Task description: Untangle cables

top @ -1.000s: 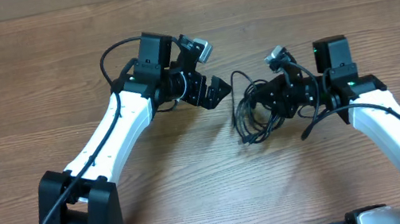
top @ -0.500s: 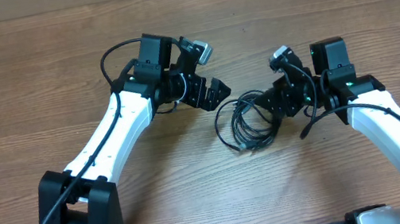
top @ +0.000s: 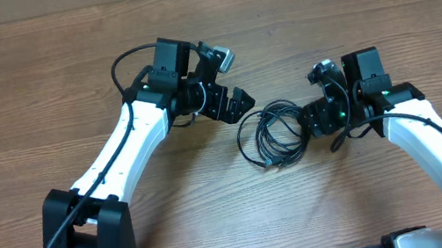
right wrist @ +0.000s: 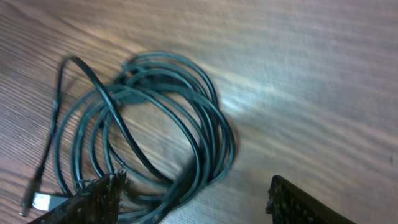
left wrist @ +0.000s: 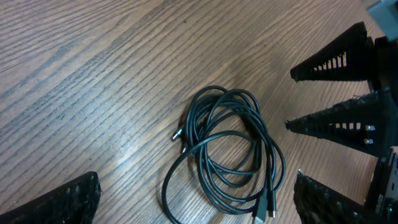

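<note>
The cables [top: 270, 138] lie as one loose coil of thin black cord on the wooden table, between the two arms. In the left wrist view the cables [left wrist: 261, 140] rest flat, with a plug [left wrist: 268, 208] at the coil's near edge. My left gripper [top: 236, 108] hovers just left of and above the coil, open, with nothing between its fingers [left wrist: 56, 199]. My right gripper [top: 314, 118] is at the coil's right edge, open. In the right wrist view the cables [right wrist: 217, 134] run down between its spread fingers [right wrist: 305, 202], which are not closed on them.
Bare wooden table [top: 38, 91] surrounds the coil. The right gripper's black fingers [left wrist: 339, 118] show at the right of the left wrist view, close to the coil. Thicker black wires run along both white arms [top: 124, 157].
My right gripper has opened and let go of the bundle. The coil dropped and spread flat on the table, slightly leftward. The right gripper drew back to the right. The left arm stayed still.
</note>
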Controlling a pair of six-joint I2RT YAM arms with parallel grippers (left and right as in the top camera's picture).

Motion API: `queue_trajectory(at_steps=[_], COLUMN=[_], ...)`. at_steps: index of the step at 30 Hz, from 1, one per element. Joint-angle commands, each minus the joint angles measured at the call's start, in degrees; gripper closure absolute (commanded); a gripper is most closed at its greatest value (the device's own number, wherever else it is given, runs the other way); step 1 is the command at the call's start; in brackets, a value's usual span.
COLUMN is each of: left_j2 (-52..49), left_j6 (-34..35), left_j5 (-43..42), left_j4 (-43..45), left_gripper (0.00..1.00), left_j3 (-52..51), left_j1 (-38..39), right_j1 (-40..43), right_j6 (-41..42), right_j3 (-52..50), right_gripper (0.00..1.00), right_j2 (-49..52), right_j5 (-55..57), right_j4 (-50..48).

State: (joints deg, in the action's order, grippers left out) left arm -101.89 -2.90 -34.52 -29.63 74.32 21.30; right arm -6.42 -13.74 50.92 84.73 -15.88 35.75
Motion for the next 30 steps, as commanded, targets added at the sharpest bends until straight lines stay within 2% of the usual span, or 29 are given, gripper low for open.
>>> queue_trajectory(at_steps=[1, 14, 19, 30], left_j2=[1.0, 1.0, 1.0, 1.0], left_j6=[0.1, 0.1, 0.1, 0.1], left_j5=[-0.9, -0.9, -0.9, -0.9], left_j4=[-0.2, -0.2, -0.2, -0.2], left_gripper=[0.0, 0.0, 0.01, 0.0], left_j3=[0.7, 0.7, 0.7, 0.7], left_j1=[-0.1, -0.1, -0.1, -0.1], right_j1=[0.2, 0.2, 0.2, 0.2], right_j6=[0.2, 0.2, 0.0, -1.5], right_j3=[1.3, -0.3, -0.3, -0.3], right_gripper=[0.25, 0.28, 0.37, 0.4], right_j2=[0.3, 4.4, 7.4, 10.5], right_j5=[2.2, 2.2, 2.1, 2.1], right_j4=[0.4, -4.0, -4.5, -4.6])
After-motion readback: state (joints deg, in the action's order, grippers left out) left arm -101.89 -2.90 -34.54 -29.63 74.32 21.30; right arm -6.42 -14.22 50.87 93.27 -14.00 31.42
